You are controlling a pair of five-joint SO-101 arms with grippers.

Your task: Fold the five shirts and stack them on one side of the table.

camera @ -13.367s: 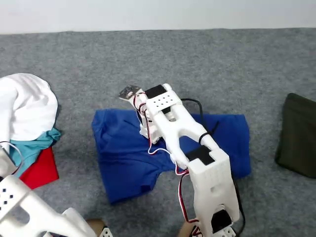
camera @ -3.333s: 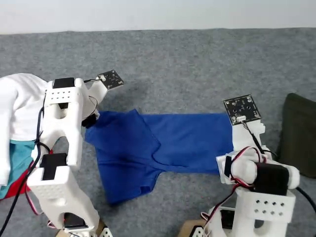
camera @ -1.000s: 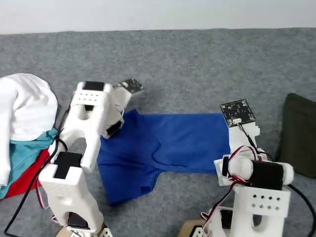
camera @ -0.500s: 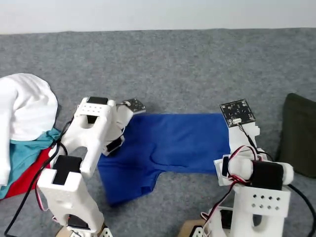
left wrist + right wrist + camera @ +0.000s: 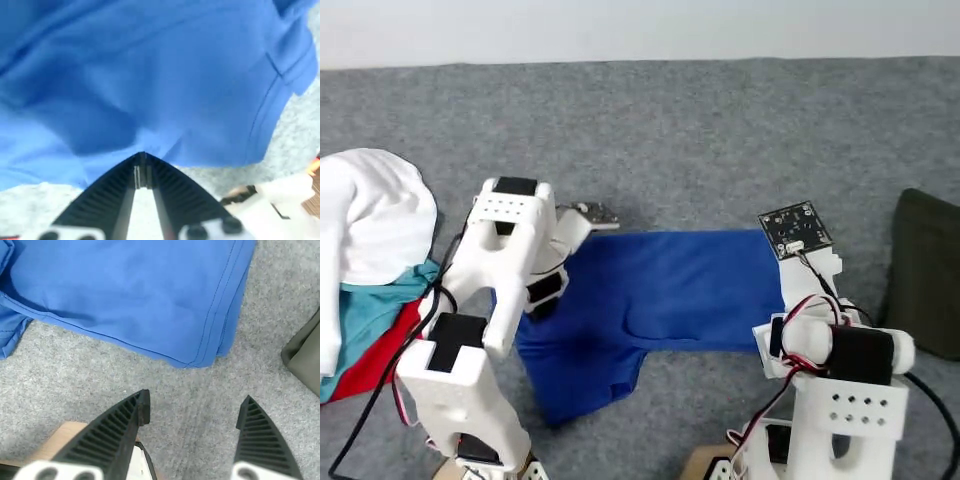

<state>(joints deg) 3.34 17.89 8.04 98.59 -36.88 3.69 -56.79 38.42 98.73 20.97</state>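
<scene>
Creased blue shirt (image 5: pixel 690 285), L gripper (image 5: pixel 141 164) pinching

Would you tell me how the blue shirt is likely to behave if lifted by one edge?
Probably floppy: the blue shirt lies in soft folds. Likely light: its hem looks thin. It may cling to the felt-like table.

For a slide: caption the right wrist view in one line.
Open right claw above grey felt tabletop, beside a hemmed corner of the blue fabric shirt.
</scene>
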